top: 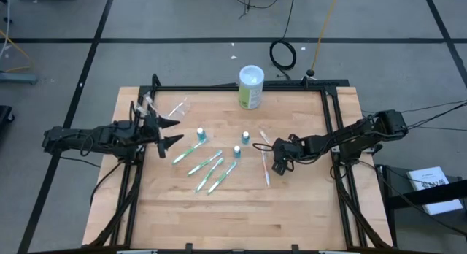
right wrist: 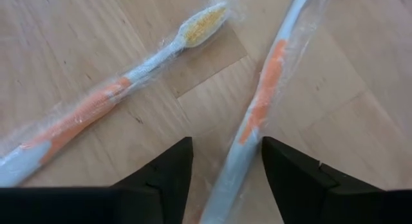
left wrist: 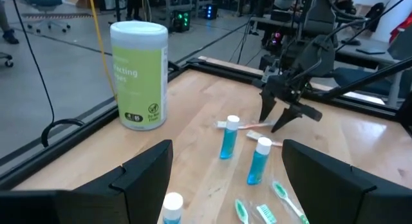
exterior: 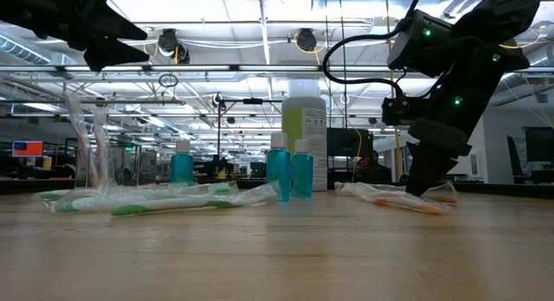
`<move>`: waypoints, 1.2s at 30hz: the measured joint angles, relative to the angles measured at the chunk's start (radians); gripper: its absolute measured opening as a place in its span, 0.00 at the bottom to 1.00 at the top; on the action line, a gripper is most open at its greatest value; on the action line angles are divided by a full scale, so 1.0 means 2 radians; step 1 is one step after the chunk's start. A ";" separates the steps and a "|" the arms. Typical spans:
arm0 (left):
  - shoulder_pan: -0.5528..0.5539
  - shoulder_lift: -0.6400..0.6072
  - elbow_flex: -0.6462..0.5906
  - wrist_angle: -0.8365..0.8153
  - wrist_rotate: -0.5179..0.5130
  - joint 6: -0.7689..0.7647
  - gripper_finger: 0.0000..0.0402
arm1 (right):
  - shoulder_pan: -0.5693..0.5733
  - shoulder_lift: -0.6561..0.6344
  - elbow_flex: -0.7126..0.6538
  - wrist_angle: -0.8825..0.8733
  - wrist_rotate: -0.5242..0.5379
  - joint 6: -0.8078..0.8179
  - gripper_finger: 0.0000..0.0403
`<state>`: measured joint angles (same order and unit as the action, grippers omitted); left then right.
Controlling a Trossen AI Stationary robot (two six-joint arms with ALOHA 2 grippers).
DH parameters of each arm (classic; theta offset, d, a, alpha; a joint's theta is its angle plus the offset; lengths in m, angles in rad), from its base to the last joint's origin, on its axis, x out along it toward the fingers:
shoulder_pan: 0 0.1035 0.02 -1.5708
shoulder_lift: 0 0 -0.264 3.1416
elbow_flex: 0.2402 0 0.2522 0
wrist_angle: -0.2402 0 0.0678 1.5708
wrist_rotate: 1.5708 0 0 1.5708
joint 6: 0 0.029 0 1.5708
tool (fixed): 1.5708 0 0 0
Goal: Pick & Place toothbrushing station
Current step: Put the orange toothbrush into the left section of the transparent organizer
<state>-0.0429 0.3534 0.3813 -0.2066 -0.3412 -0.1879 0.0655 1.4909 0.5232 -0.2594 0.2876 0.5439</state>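
Right end effector [top: 278, 166] is sitting low over the wooden bench [top: 306, 210], right of centre, fingers spread and straddling one clear-wrapped white-and-orange toothbrush [right wrist: 257, 114]; a second wrapped white-and-orange toothbrush [right wrist: 103, 108] is lying just beside it, outside the gap. Nothing is being pinched yet: the wrapper is showing between the fingers with space on both sides, so this is reading as lining up for a pinch along the handle, likely because the thin flat brush needs the fingers either side of it at bench level. Left end effector [top: 166, 132] is hovering part open above the left side of the bench, near the clear plastic wrapper [top: 148, 108], which is standing by the left edge; probably waiting there. The rest of the station is loose mid-bench: wrapped green-and-white toothbrushes [top: 208, 170] fanned out flat, and three tiny teal tubes with white caps [top: 237, 149] standing upright among them. The tall green-and-white cylindrical canister [top: 251, 87] is at the far edge, well apart. Risk: the slick wrapper slipping.
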 joint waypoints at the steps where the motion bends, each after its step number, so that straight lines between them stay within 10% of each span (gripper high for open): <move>1: 0.000 0.000 0.000 0.000 0.000 0.000 0.74 | 0.000 0.000 0.000 0.001 0.001 0.000 0.41; 18: 0.000 0.000 0.000 0.001 0.000 -0.030 0.74 | 0.000 -0.037 0.000 0.038 0.041 -0.057 0.05; 29: 0.000 0.000 0.000 0.003 0.000 -0.030 0.74 | -0.006 -0.156 -0.001 0.043 0.173 -0.120 0.06; 36: 0.000 0.022 0.000 0.035 0.000 -0.026 0.74 | -0.017 -0.191 -0.001 0.172 0.129 -0.245 0.04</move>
<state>-0.0425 0.3967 0.3817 -0.1368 -0.3416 -0.2392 0.0309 1.1079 0.5209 0.0848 0.5458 0.0547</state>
